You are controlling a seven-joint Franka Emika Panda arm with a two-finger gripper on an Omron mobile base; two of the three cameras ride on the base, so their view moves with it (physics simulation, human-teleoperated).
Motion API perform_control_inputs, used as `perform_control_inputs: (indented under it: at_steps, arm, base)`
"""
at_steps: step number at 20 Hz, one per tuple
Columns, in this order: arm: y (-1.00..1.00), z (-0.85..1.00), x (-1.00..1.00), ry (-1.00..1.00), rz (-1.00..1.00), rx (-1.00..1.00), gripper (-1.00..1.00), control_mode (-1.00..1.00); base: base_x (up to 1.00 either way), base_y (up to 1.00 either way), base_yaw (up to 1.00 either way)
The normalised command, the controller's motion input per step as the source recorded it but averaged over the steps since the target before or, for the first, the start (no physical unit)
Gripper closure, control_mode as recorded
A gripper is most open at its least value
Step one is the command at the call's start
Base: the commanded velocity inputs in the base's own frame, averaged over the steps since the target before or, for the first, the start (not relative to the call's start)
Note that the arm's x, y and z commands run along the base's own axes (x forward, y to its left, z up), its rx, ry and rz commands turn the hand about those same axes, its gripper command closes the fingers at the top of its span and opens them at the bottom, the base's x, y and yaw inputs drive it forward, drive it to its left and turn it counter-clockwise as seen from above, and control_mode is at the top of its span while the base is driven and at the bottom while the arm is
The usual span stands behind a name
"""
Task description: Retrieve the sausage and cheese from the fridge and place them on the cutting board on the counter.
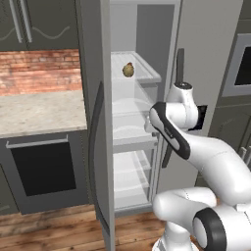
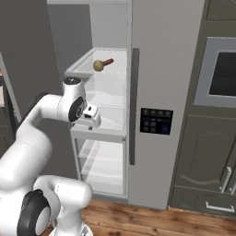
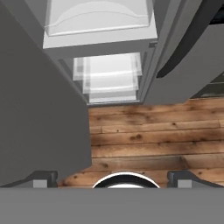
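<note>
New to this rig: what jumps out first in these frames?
The fridge stands with its left door swung wide, pale shelves bare except the upper one, where the cheese sits with the sausage right beside it. The white arm bends up in front of the opening, its open gripper pointing down at the wooden floor, well below those two items.

glossy white rounded arm [image 1: 215,162] segments w/ dark joint bands, grey cap on top.
</note>
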Motion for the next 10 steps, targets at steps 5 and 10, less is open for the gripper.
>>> perform_control_inputs:
  at_steps: [5,10]
  arm:
    - [0.00,0.00,0.00,0.00,0.01,0.00,-1.00,-1.00]
    - [0.00,0.00,0.00,0.00,0.00,0.00,-1.00,-1.00]
  base:
    - [0.00,0.00,0.00]
    - [0.00,0.00,0.00]
